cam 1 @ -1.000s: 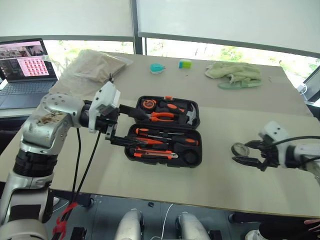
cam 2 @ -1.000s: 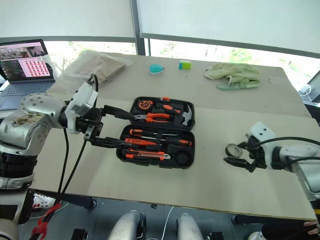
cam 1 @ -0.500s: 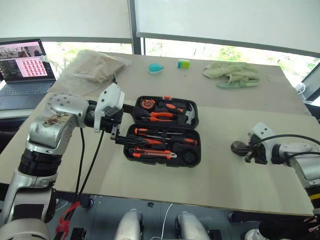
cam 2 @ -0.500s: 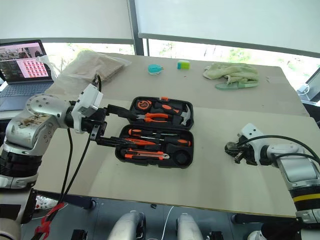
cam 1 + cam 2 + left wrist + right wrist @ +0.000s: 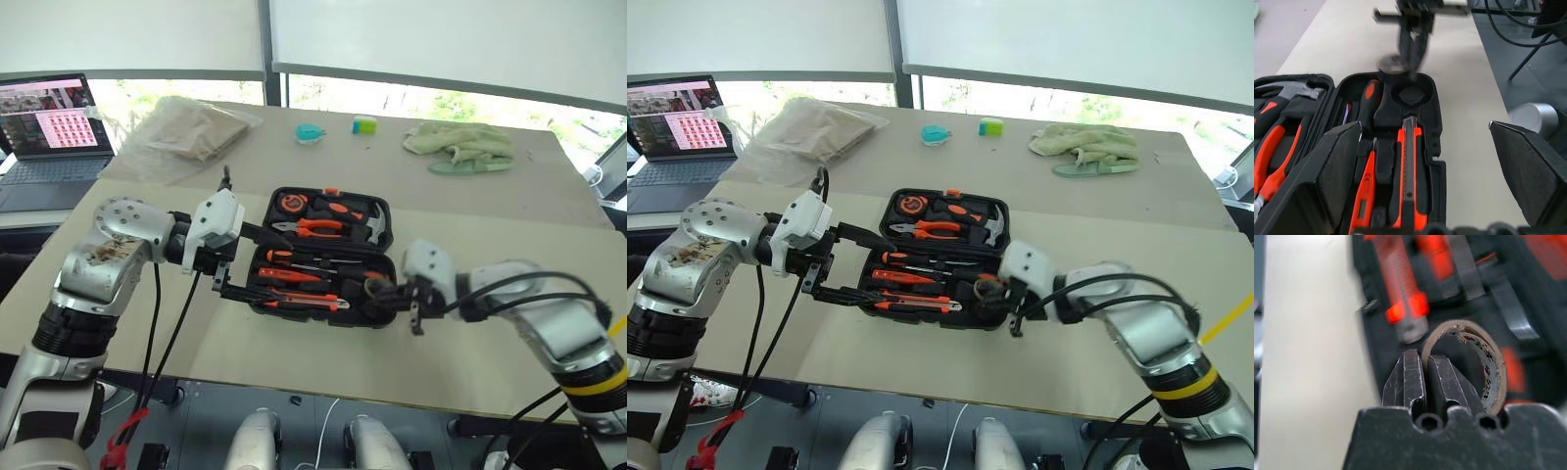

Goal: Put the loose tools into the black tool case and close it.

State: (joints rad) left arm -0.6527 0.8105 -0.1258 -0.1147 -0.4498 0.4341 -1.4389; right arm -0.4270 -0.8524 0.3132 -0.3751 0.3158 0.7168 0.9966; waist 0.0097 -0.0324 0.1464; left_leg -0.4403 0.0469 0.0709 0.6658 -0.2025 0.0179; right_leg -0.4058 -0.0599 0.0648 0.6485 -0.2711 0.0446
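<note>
The right gripper [image 5: 1422, 382] is pinched shut on the wall of the tape roll [image 5: 1469, 362], one finger inside the ring and one outside, and holds it over the near right corner of the open case [image 5: 377, 211], just above the round empty pocket [image 5: 1411, 94] there. The roll looks light and fairly stiff, a thin cardboard-cored ring; a pinch across its wall as here suits it, though it could pivot or slip in so narrow a hold, so it probably wants lowering flat into the pocket before release. The left gripper [image 5: 238, 262] hangs wide open and empty at the case's left edge, one finger by the lid half and one by the base. In the near half lie the screwdrivers [image 5: 294, 275] and the knife [image 5: 304, 300], apparently seated in their slots; pliers [image 5: 315, 228] and hammer [image 5: 372, 223] sit in the far half. The case stands fully open on the table [image 5: 470, 235], its closing not yet begun.
</note>
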